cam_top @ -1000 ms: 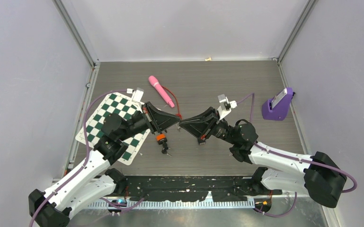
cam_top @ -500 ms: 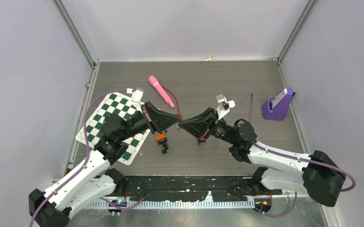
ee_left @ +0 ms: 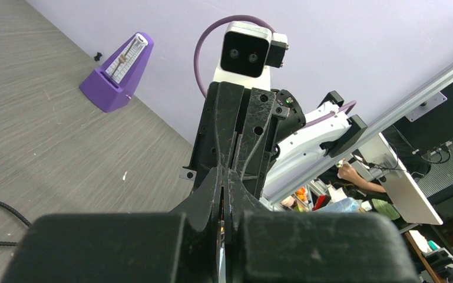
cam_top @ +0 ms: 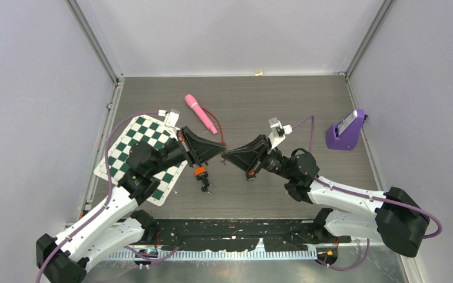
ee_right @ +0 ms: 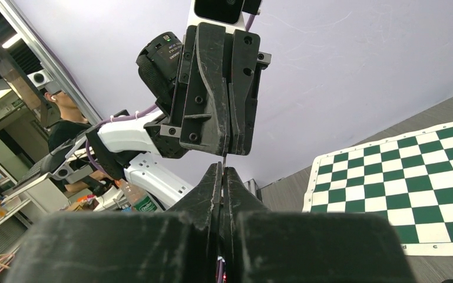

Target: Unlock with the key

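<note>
1. Slip at the hand-off, the biggest worry. Left gripper (cam_top: 219,148) and right gripper (cam_top: 225,154) meet tip to tip above mid-table, and both have their jaws pressed closed. From the right wrist, a thin metal sliver (ee_right: 224,160) bridges the gap between the two sets of tips. It is probably the key, but too small to be sure. Cannot tell which gripper truly pinches it. If one lets go before the other has purchase, it falls.

2. Lock not firmly identified. A small orange-and-black item (cam_top: 202,178) shows at 6 o'clock of the left gripper, just beside it. It may be the lock, though it is blurred and may be gripper hardware. A key carried to the wrong thing gets nowhere.

3. Cord snag, unlikely. A red cord (cam_top: 213,121) runs from beside the pink item (cam_top: 200,113), at 11 o'clock of the tips, down to a spot below where they meet. Pulling either arm away should not tighten it, as it lies on the table well below the tips.

4. Finger clash. The tips are touching or very nearly so. A slight push from either arm could twist the sliver crooked, spoiling its line into a keyway.

5. Clutter, a small risk. The chessboard mat (cam_top: 131,147) lies under the left arm at 9 o'clock. The purple metronome (cam_top: 346,131) stands well apart at 3 o'clock.
</note>
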{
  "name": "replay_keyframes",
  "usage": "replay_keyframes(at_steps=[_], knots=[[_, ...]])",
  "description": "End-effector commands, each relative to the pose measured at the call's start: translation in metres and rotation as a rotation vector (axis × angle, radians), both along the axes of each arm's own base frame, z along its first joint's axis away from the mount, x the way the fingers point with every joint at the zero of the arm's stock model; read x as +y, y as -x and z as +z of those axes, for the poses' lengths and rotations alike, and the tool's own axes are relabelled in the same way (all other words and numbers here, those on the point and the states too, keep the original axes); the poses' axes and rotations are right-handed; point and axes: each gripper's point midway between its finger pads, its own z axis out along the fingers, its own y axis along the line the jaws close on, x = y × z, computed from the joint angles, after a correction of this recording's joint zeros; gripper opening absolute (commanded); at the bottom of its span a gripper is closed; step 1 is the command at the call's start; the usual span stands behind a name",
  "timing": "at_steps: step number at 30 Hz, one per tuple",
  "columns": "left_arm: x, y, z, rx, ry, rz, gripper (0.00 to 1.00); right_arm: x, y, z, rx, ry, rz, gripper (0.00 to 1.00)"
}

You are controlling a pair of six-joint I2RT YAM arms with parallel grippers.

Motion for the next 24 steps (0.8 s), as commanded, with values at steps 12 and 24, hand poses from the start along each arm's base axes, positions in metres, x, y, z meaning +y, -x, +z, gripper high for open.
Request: replay_keyframes(at_steps=[12,24], knots=[[0.013,-0.019,-0.012,0.031,-0.157,0.154,0.55,-0.025,-0.018,-0.024,0.081,0.108,-0.157,0.05],[0.008,-0.051,-0.103,0.427,-0.517,0.241,0.87,-0.077,-0.021,-0.122,0.463,0.158,-0.260,0.05]])
